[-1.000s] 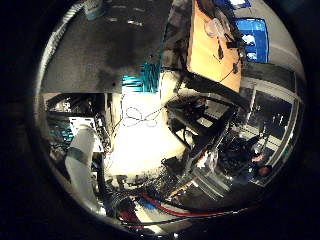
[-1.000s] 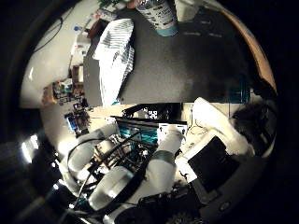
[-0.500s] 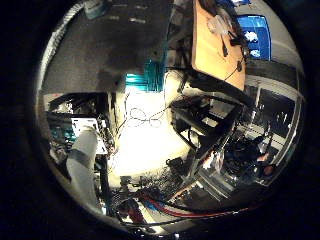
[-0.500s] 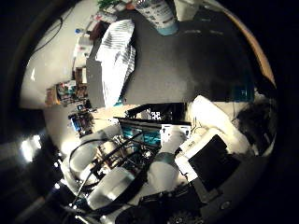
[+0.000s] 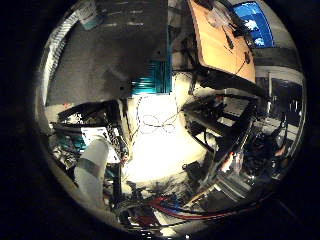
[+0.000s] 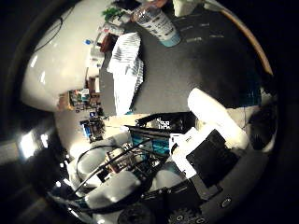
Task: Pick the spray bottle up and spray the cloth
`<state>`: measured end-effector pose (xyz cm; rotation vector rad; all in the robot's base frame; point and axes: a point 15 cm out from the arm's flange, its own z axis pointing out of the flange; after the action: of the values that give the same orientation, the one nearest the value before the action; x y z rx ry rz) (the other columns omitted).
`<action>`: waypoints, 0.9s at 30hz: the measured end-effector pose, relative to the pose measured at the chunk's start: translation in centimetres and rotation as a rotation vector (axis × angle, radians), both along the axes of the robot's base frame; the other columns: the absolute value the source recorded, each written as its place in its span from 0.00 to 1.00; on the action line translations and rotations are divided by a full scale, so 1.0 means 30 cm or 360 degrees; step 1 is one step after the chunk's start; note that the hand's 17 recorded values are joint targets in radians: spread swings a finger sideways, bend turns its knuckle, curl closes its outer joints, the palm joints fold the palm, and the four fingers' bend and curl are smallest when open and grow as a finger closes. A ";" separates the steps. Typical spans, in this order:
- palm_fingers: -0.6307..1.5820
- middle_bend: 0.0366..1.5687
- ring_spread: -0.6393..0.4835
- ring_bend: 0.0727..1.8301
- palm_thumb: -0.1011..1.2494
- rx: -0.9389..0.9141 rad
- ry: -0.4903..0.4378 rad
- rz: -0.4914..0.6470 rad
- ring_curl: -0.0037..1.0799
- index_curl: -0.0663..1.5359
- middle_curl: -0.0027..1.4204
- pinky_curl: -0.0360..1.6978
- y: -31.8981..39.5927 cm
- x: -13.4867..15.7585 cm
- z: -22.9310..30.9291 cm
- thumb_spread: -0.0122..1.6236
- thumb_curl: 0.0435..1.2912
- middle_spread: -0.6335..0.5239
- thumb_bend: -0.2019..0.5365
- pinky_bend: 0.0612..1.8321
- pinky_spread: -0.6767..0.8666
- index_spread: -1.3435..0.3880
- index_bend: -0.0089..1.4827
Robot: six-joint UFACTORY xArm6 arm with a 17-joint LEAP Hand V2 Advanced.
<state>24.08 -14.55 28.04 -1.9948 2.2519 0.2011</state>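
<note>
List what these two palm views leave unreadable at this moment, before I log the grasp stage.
- Spray bottle: its top and trigger run off the thumb side view's edge; only a sliver shows in the little finger side view.
- Hand: only parts show, so its finger pose is unclear.

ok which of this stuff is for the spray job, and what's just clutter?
For the job:
spray bottle
striped cloth
robot hand

Lying about:
dark table mat
small items past the cloth, beside the mat
wooden desk
blue screen
</note>
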 end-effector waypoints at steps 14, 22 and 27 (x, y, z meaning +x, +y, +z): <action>0.43 0.13 0.64 0.12 0.68 0.0192 -0.0203 -0.0023 0.23 0.22 0.27 0.19 -0.008 0.088 -0.046 0.70 0.25 0.48 0.24 0.11 0.69 0.57 0.10; 0.40 0.15 0.65 0.16 0.59 0.0234 -0.0348 -0.0082 0.24 0.19 0.27 0.20 -0.060 0.161 -0.039 0.69 0.22 0.51 0.23 0.15 0.69 0.59 0.10; 0.38 0.16 0.67 0.18 0.52 0.0303 -0.0416 -0.0080 0.25 0.18 0.27 0.20 -0.073 0.211 -0.019 0.67 0.20 0.54 0.23 0.18 0.69 0.60 0.10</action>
<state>30.41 -16.75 27.46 -1.7543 2.0356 0.1342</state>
